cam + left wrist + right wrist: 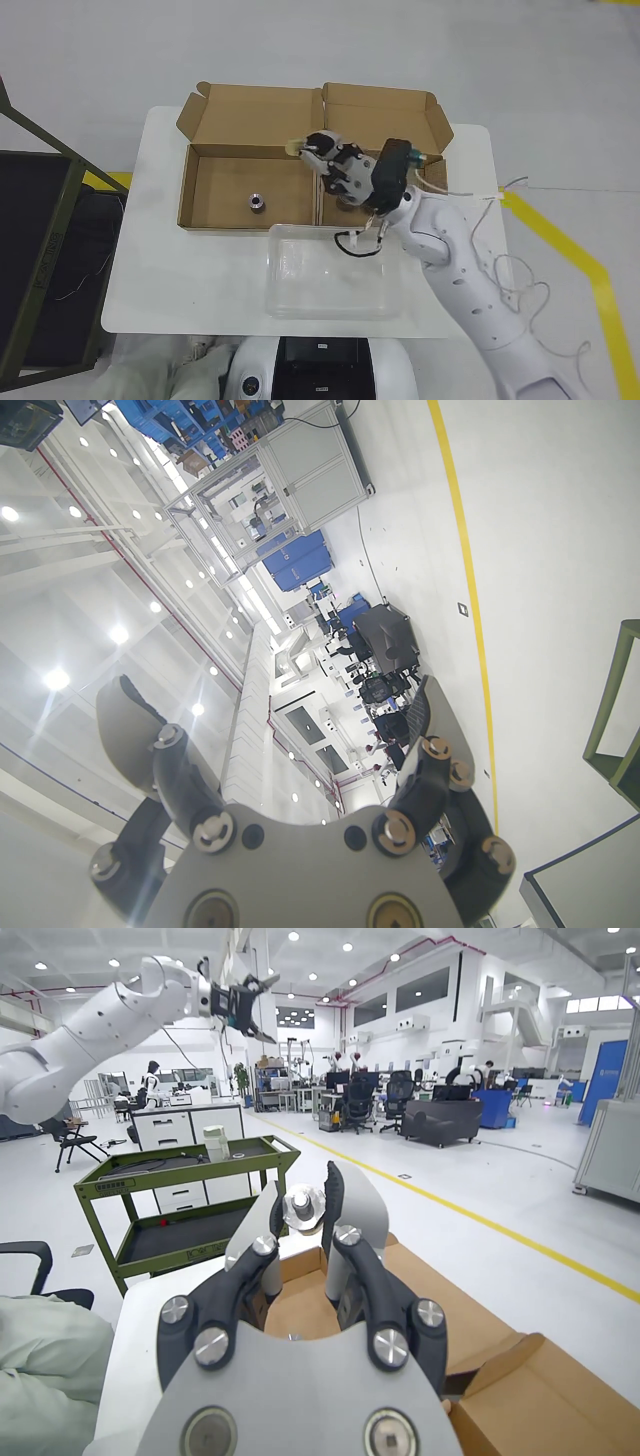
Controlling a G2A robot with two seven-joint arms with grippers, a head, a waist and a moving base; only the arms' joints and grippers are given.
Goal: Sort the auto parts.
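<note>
Over the cardboard box (pixel 225 195), right tool (pixel 303 1198) pinches a shiny round metal part (pixel 298 1212); left tool (pixel 272 695) hangs spread.

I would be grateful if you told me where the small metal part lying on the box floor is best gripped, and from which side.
Probably across its round outer rim, from straight above. The small metal part looks like a short ring lying flat, clear of the cardboard box walls, which would block a sideways claw.
</note>
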